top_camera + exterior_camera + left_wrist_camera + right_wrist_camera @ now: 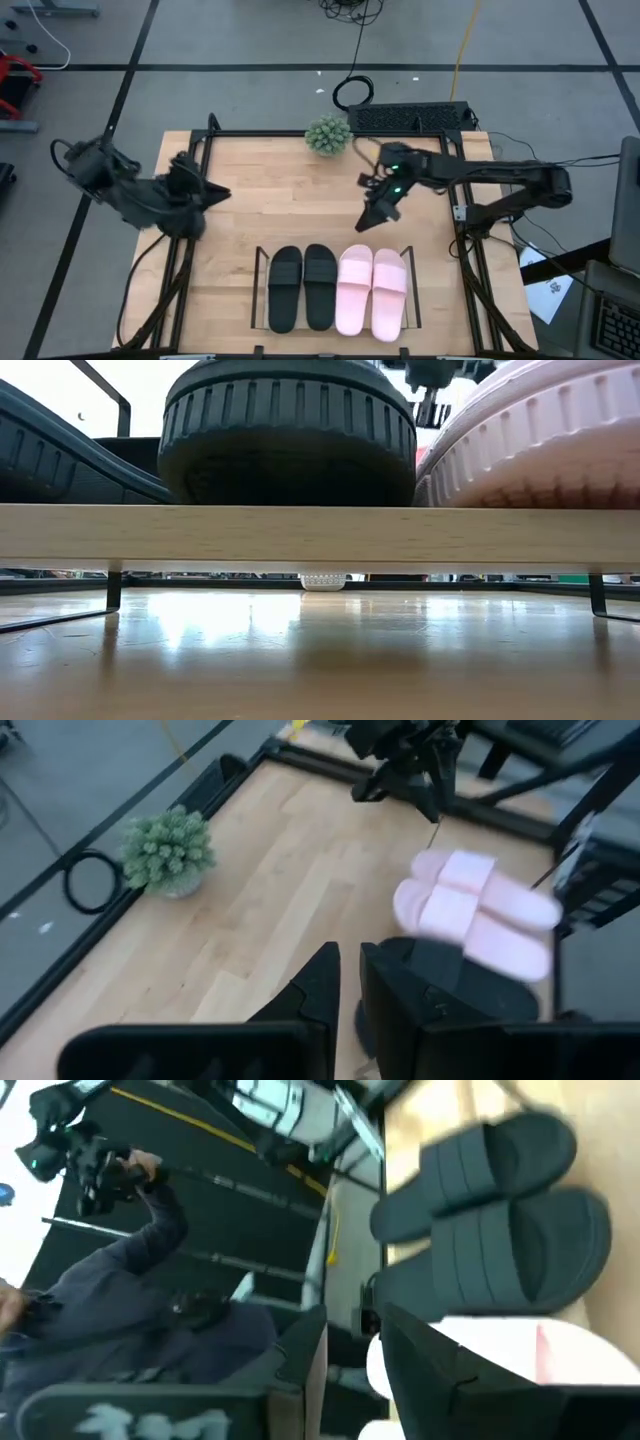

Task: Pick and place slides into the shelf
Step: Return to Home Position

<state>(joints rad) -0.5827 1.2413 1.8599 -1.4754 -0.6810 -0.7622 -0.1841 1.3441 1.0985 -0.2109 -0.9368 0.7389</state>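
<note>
Matte black slides [301, 286] and ridged pink slides [372, 289] fill the black-framed shelf [257, 290].

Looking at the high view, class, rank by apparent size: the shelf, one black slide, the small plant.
1. shelf, largest.
2. black slide.
3. plant, smallest.

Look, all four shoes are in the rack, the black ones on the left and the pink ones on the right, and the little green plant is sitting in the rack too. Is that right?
Almost. The plant is not in the rack. In the high view it stands by itself at the table's far edge. The black slides on the left and the pink slides on the right are in the rack, as you said.
</note>
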